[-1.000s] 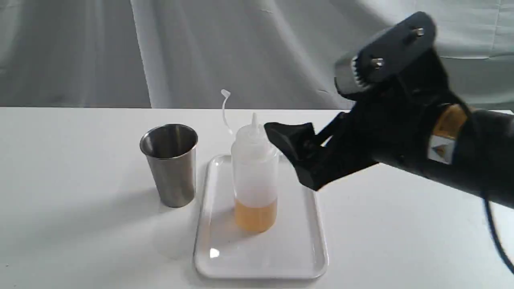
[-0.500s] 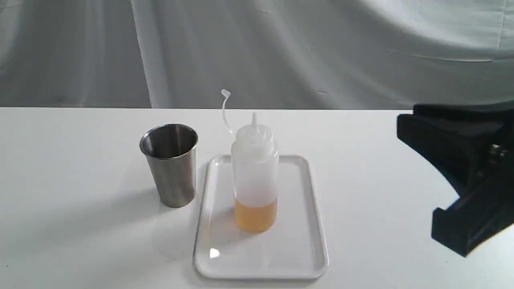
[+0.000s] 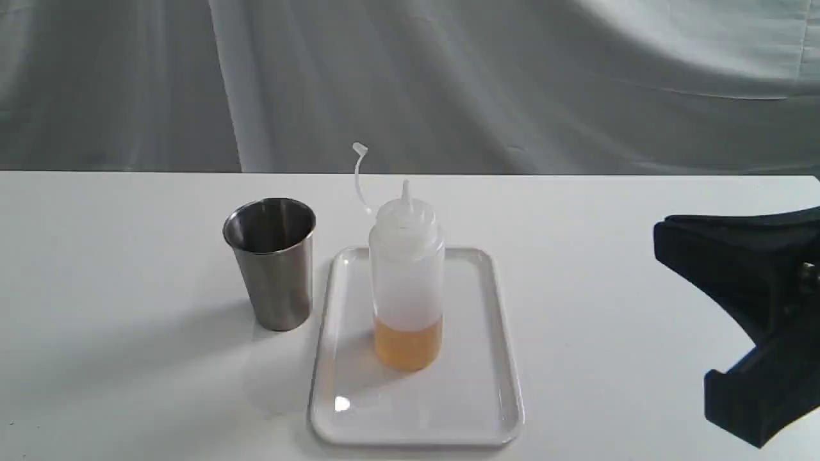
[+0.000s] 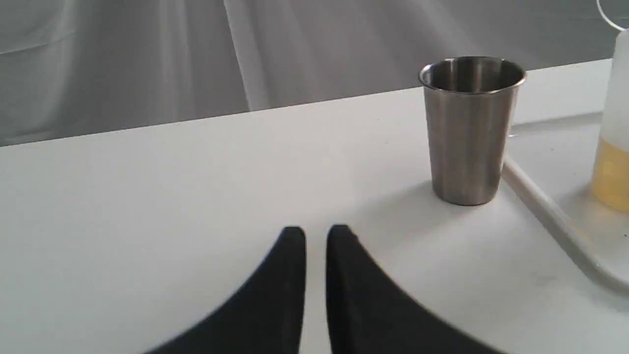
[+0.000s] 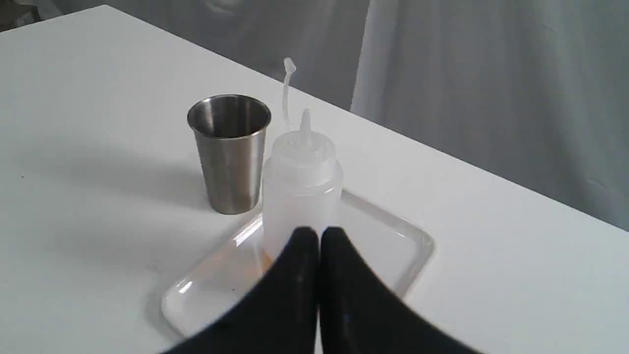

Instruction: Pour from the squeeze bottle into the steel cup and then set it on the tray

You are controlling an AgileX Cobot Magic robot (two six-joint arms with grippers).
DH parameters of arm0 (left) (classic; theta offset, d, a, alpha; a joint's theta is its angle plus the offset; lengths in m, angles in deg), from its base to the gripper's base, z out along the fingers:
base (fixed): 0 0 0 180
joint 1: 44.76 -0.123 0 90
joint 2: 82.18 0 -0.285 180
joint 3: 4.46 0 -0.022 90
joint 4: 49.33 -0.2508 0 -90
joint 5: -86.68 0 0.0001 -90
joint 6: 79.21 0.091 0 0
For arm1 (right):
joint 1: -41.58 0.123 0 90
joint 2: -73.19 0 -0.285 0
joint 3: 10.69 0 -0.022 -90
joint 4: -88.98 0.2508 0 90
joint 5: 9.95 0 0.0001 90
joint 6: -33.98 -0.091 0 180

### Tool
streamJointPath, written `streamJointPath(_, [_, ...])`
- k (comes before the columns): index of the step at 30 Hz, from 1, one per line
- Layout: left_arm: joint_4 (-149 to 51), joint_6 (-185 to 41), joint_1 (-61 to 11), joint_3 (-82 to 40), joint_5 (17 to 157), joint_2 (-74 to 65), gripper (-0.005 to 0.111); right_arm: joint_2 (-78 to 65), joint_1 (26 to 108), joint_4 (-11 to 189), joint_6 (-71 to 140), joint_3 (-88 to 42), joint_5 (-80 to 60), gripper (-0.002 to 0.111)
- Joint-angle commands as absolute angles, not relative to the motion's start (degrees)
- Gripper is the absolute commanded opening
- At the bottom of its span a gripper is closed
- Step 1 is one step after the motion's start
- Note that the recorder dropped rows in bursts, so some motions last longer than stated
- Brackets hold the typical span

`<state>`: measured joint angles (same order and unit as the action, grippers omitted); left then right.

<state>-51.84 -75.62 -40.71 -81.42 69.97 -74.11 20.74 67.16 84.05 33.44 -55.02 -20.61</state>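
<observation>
Translucent squeeze bottle (image 3: 406, 275) on glossy tray (image 3: 474, 397)

The white table (image 3: 128, 384) carries a steel cup (image 3: 272, 266) and a white tray (image 3: 480, 397). The cup stands upright just beside the tray, at its ten o'clock.

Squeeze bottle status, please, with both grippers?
Both grippers shut, empty: left gripper, right gripper. Squeeze bottle upright on tray, beside steel cup. Nothing in the way.
</observation>
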Motion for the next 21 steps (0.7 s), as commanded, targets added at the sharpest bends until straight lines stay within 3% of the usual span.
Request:
streamJointPath(1, [-51.87,-75.72,-40.53,-81.68,70.34,-74.39,0.008,20.95,66.76,84.33,33.66,-55.42,-20.54,0.000])
streamJointPath(21, [-51.87,-75.72,-40.53,-81.68,70.34,-74.39,0.008,23.08,65.44,86.71,33.39,-55.66,-15.16,0.000])
